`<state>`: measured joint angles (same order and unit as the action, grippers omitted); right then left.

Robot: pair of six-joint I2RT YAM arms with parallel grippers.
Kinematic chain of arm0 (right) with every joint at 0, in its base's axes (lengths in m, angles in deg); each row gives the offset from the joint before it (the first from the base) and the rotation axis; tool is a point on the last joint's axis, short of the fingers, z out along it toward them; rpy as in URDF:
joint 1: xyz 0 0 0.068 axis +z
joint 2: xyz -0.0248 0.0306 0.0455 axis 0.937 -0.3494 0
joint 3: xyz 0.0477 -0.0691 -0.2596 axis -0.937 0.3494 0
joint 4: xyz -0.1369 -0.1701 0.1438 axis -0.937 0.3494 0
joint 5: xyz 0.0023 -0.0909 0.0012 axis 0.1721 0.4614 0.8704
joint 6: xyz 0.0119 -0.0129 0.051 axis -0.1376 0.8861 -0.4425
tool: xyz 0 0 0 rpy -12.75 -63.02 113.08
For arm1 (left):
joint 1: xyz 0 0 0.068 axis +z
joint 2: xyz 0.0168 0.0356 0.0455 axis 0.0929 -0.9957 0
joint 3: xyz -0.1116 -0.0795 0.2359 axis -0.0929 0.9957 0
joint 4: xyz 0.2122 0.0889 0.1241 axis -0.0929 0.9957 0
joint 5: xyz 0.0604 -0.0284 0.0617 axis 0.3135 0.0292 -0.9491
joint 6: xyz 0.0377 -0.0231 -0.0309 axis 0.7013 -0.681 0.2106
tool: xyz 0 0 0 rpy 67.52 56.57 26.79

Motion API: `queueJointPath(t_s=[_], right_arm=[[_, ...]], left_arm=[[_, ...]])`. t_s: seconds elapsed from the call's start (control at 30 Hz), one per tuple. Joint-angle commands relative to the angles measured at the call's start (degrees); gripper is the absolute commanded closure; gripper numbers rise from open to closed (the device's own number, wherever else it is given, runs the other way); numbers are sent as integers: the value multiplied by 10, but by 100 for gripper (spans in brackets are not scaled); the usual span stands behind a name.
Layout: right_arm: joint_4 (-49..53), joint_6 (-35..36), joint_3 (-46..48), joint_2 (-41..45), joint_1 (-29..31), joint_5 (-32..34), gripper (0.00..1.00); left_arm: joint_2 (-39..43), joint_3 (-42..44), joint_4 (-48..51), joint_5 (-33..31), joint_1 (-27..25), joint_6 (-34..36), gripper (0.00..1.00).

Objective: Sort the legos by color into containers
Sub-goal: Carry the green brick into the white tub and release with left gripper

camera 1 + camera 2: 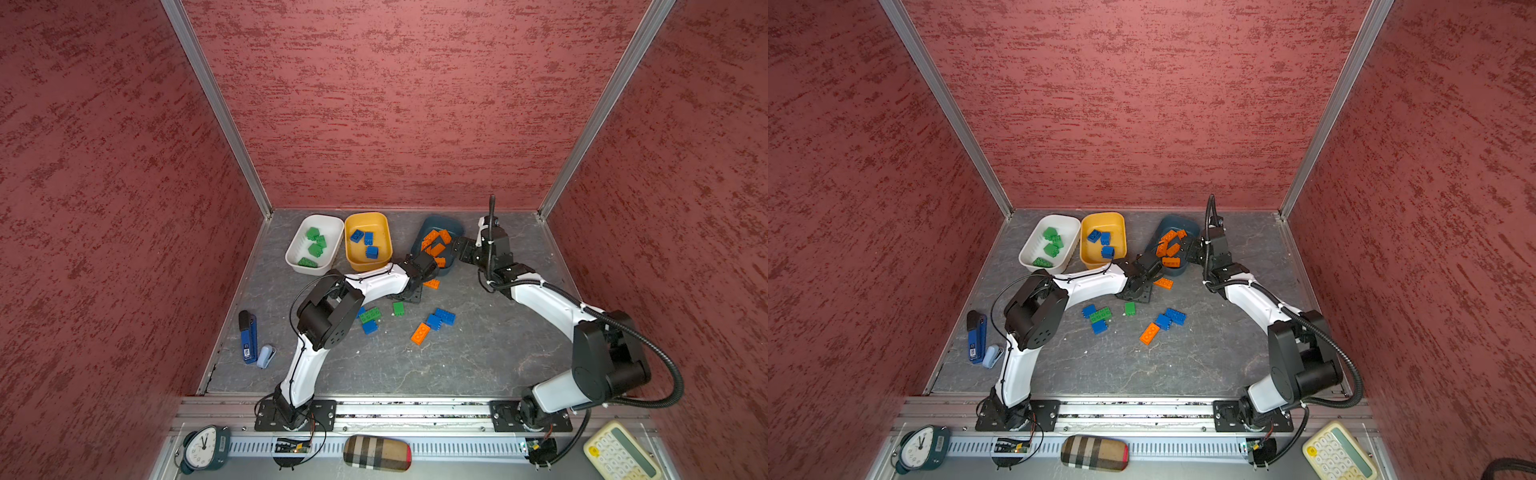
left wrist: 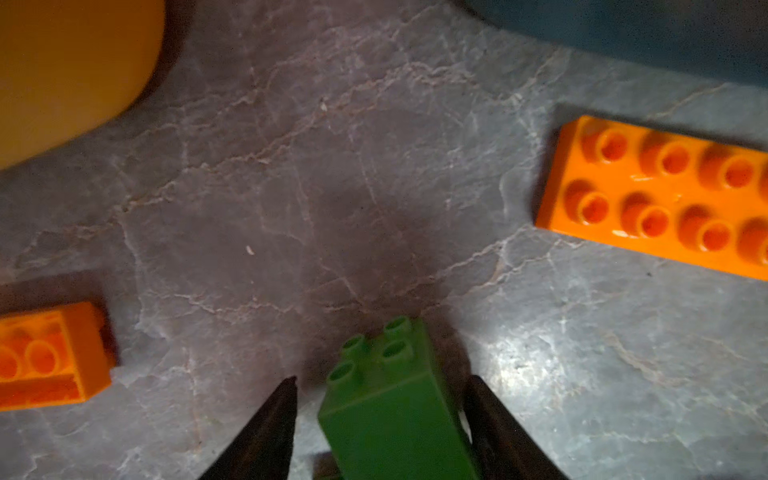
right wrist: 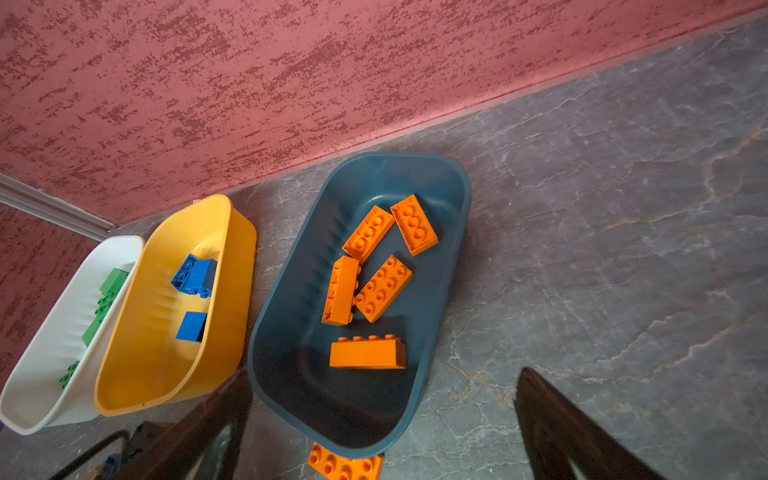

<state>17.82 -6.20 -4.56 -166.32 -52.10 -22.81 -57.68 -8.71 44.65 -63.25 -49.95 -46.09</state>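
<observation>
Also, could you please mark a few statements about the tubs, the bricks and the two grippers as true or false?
1. The white tub holds green bricks. True.
2. The yellow tub holds orange bricks. False: it holds blue bricks.
3. The right gripper is clamped on a brick. False: its jaws stand open with nothing held between them.
4. The left gripper straddles a green brick. True.
5. An orange brick lies on the table just outside the teal tub. True.
</observation>
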Motion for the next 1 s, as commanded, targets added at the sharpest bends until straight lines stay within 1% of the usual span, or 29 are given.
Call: queueJointPath(t_s=[0.0,0.03,0.1,0.2,0.27,0.33,0.5,0.63,0.8,0.97], right_arm=[[-2,2,-17,-4,-2,-23,1],[-3,3,-17,-4,-3,-28,1],[-3,6,-17,-4,-2,-38,1],[0,6,-18,-7,-1,-42,1],[-1,5,-18,-10,-1,-52,1],[-4,6,-21,-14,2,-67,1],[7,27,-23,-28,26,-82,1],[38,59,-33,-49,65,-73,1],[73,109,-66,-88,122,-36,1],[99,129,-117,-132,153,-26,1]], left_arm=[[-13,-17,-1,-2,4,0,42],[-13,-16,-3,-5,5,0,43],[-1,-5,-19,-5,5,1,51],[29,28,-71,14,7,11,65],[49,45,-98,17,9,18,72],[69,54,-112,9,11,26,77],[131,86,-139,-11,29,40,78],[193,118,-155,-19,67,50,78],[243,145,-162,-13,157,64,77],[257,158,-163,-41,266,86,77]])
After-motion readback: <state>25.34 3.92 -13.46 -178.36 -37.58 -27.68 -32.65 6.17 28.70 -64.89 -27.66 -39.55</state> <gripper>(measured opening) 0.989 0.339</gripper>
